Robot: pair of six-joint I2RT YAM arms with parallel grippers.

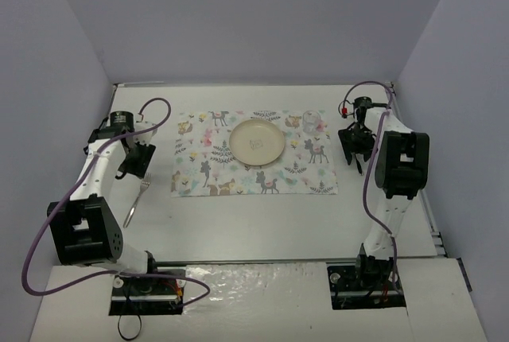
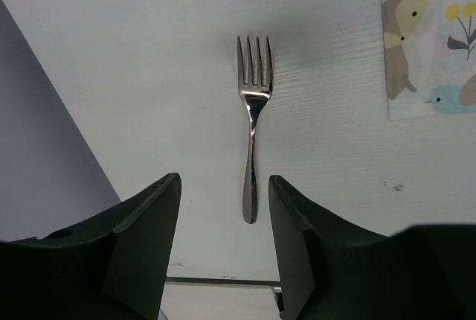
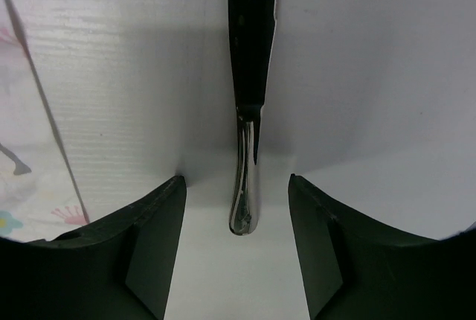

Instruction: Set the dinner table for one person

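The white dinner table (image 1: 262,223) carries an animal-print placemat (image 1: 253,153) with a cream plate (image 1: 256,141) at its middle. A silver fork (image 1: 136,201) lies flat on the table left of the placemat, tines pointing away from the front edge. My left gripper (image 1: 132,161) is open and empty above it. In the left wrist view the fork (image 2: 253,130) shows between and beyond the gripper (image 2: 224,242). My right gripper (image 1: 355,148) is open to the right of the placemat. The right wrist view shows it (image 3: 236,249) straddling the handle end of a knife (image 3: 250,112) lying on the table.
A small clear glass (image 1: 308,120) stands on the placemat's far right corner. Grey walls close in the table on the left, back and right. The placemat's corner (image 2: 428,37) shows in the left wrist view, and its edge (image 3: 30,149) in the right wrist view.
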